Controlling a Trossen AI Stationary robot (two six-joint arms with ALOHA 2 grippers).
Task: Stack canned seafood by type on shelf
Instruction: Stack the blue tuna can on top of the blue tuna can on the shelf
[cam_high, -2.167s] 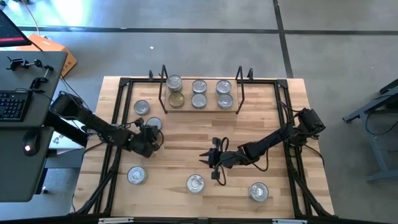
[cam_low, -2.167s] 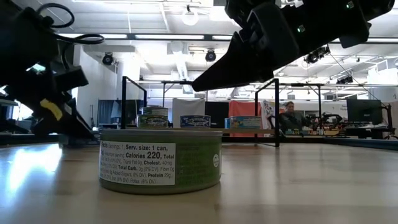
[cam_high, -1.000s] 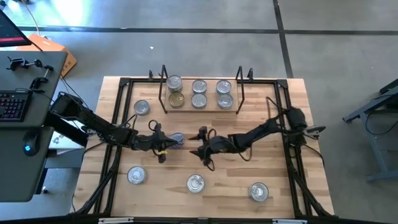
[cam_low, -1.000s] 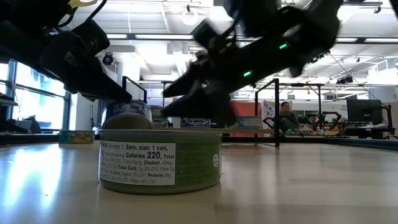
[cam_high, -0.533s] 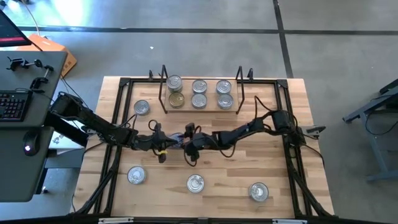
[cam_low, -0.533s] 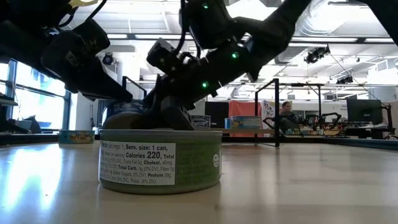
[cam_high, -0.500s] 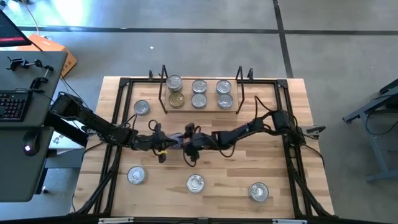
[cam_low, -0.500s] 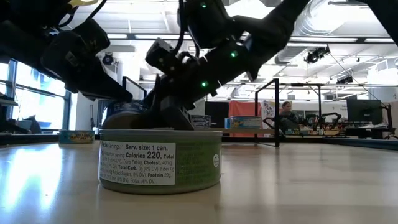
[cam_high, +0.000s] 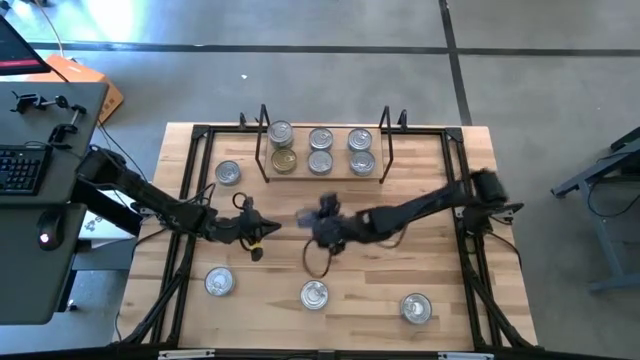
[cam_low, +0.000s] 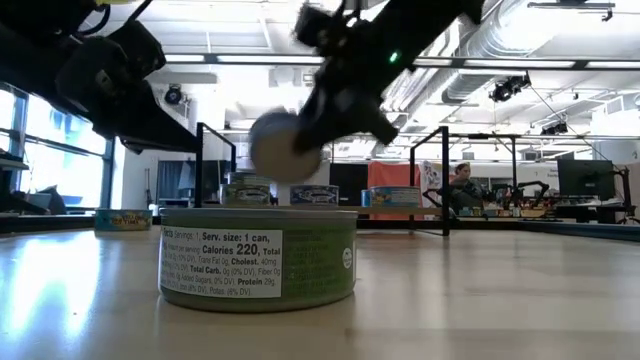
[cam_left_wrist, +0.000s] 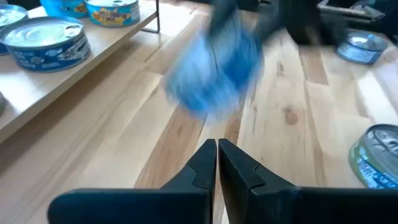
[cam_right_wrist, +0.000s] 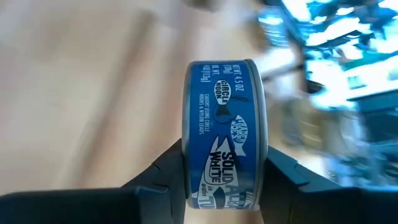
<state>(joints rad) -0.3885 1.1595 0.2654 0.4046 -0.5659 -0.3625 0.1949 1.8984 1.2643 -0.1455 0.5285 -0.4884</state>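
Now your right gripper (cam_right_wrist: 214, 180) clamps its fingers on the blue-labelled round tin (cam_right_wrist: 225, 134), lifted off the surface; the left gripper (cam_left_wrist: 217, 149) waits clenched, empty. Next, carry the tin to the light-wood, black-framed shelf (cam_high: 322, 176) and stack it on a matching can.

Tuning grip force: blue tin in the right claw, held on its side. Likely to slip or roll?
The blue tin sits between the right claw fingers gripped across its flat ends, label outward. It's probably rigid metal, so unlikely to crush. The smooth printed wall and shiny ends look slippery, so it may twist in the grip. If dropped on its side it would likely roll across the table.
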